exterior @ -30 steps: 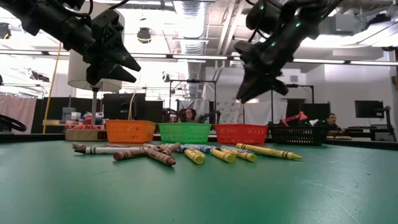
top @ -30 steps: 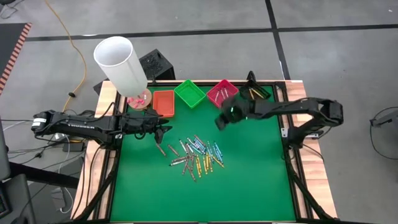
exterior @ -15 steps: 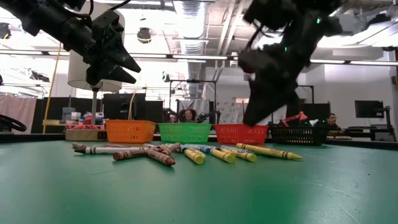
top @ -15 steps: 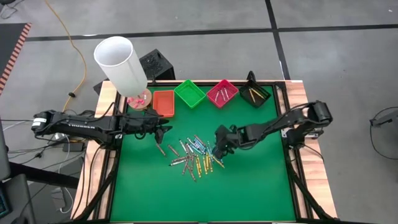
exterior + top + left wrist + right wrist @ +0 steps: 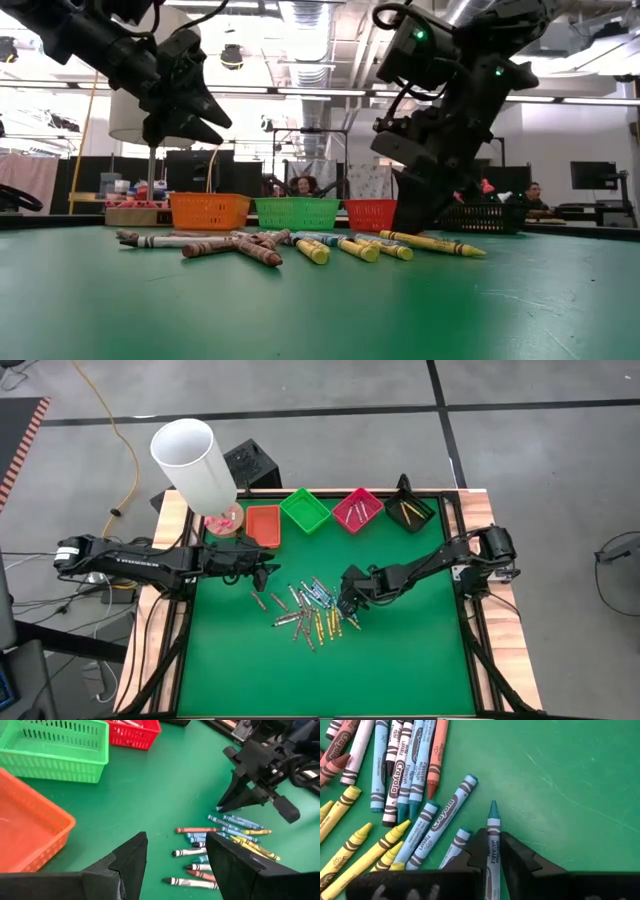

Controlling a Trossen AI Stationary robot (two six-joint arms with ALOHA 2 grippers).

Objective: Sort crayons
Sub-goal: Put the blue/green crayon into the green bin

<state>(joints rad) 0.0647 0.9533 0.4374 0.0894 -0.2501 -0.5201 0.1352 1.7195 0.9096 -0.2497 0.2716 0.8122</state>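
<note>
Teal wax crayon (image 5: 493, 845) sits between the part-open right gripper (image 5: 347, 600) fingers, down at the loose crayon pile (image 5: 315, 610) on the green mat (image 5: 400, 660). Thin to grip, so it could twist or slip on lifting. Left gripper (image 5: 175, 857) hovers wide, empty.

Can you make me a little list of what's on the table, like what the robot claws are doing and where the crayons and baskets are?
Table: green mat
Crayons: loose pile mid-table
Right claw: low at the pile's edge, part open around a blue-green crayon
Left claw: open, empty, raised near the orange tray
Other trays: green tray, red tray, black tray, in a row at the back
</note>
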